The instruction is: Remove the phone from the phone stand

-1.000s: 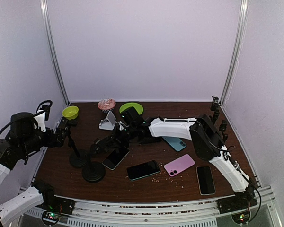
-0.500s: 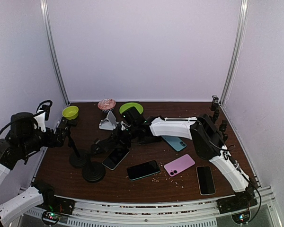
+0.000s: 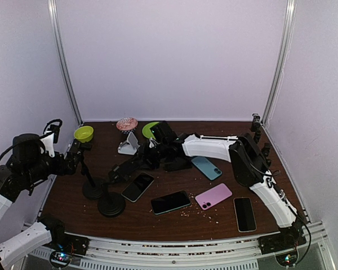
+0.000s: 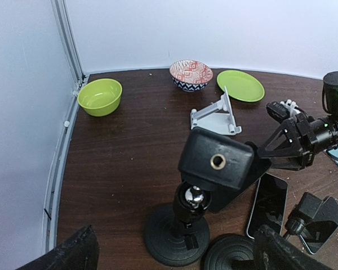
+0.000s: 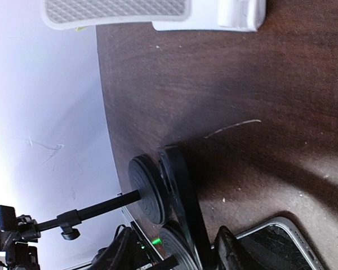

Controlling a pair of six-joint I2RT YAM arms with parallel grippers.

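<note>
A dark-screened phone (image 3: 138,186) with a silver edge lies flat on the table beside two black phone stands with round bases (image 3: 94,189) (image 3: 111,205). The left wrist view shows the phone (image 4: 268,203) to the right of the nearer stand's head (image 4: 217,163). My right gripper (image 3: 136,162) reaches in from the right and is open just above the phone (image 5: 276,247). A stand's thin black cradle plate (image 5: 177,191) shows edge-on between its fingers, which do not grip it. My left gripper (image 4: 177,259) hangs wide open above the stand's base (image 4: 177,236), holding nothing.
A white folding stand (image 3: 128,145), a lime bowl (image 3: 83,133), a patterned bowl (image 3: 127,123) and a green plate (image 3: 149,129) sit at the back. Teal (image 3: 207,167), black (image 3: 170,202), pink (image 3: 213,196) and another black phone (image 3: 244,214) lie to the right among crumbs.
My right gripper has opened and drawn back a little from the phone, which now lies free on the table. The left arm has not moved.
</note>
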